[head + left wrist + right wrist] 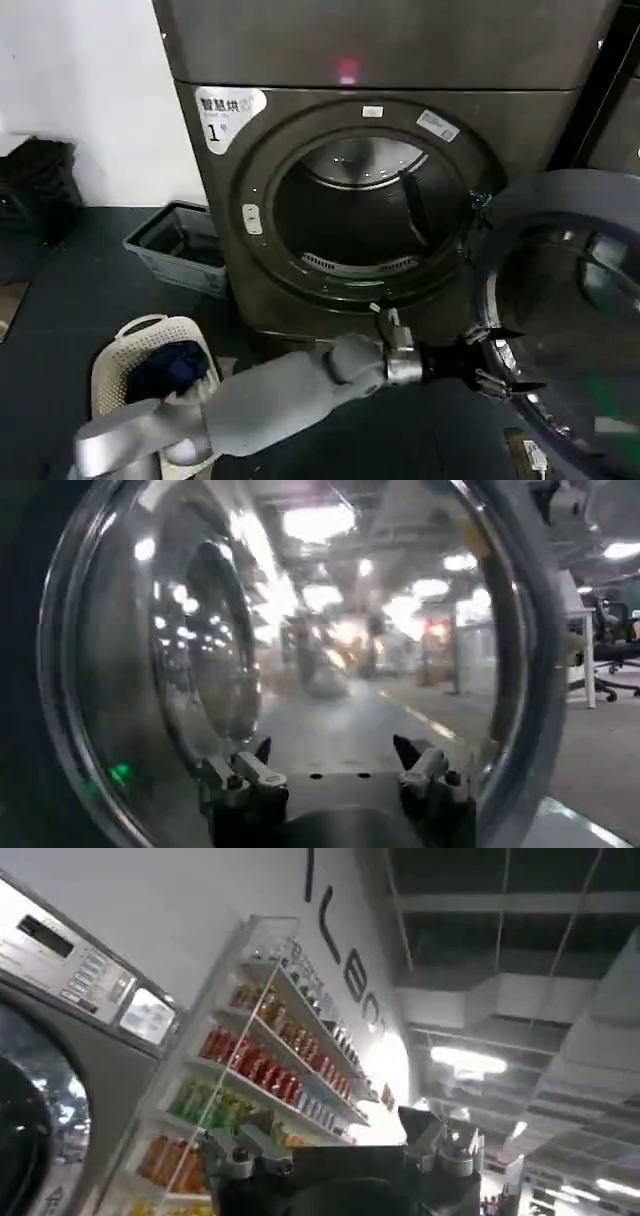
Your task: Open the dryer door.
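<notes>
The dryer (225, 215), dark grey-brown with a white label marked "1", shows its round opening and steel drum (360, 165). The dryer door (575, 320) stands swung out to the right, its grey inner side and dark glass facing me. My left arm reaches across low in front of the machine. My left gripper (505, 362) is at the door's lower left rim, open. In the left wrist view the left gripper (333, 748) faces the door's glass (200, 660) from close by, with nothing between its fingers. My right gripper (333, 1113) is open, pointing up and away.
A grey bin (175, 245) stands on the floor left of the dryer. A white laundry basket (110, 365) with dark blue clothes sits near my left shoulder. The right wrist view shows another machine (70, 988) and shelves of bottles (260, 1068).
</notes>
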Motion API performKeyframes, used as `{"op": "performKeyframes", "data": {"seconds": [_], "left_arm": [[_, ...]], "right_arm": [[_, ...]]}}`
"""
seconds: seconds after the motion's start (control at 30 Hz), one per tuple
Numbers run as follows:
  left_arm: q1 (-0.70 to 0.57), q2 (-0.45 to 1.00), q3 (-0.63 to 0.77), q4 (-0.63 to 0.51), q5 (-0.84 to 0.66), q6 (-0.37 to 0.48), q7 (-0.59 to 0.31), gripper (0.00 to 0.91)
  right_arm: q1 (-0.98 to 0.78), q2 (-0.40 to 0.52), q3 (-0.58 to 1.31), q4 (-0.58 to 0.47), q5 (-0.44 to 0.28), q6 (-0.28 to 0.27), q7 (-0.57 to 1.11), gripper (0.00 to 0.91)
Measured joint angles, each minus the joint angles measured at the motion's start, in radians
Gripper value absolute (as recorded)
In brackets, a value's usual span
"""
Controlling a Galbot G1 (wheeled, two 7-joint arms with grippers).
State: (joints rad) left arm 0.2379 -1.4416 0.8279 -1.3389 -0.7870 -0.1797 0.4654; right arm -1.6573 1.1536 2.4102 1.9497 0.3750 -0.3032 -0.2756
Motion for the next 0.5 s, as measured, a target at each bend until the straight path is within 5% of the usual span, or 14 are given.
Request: {"op": "performKeyframes", "data": {"seconds": [0.5], "left_arm": [[-0.018,-0.130,-0.002,0.134,0.008,-0.035,-0.048,0.907]], "right_arm": [[-0.022,-0.020,0.066,-0.065,-0.018,0.001,-0.006,0.907]]}}
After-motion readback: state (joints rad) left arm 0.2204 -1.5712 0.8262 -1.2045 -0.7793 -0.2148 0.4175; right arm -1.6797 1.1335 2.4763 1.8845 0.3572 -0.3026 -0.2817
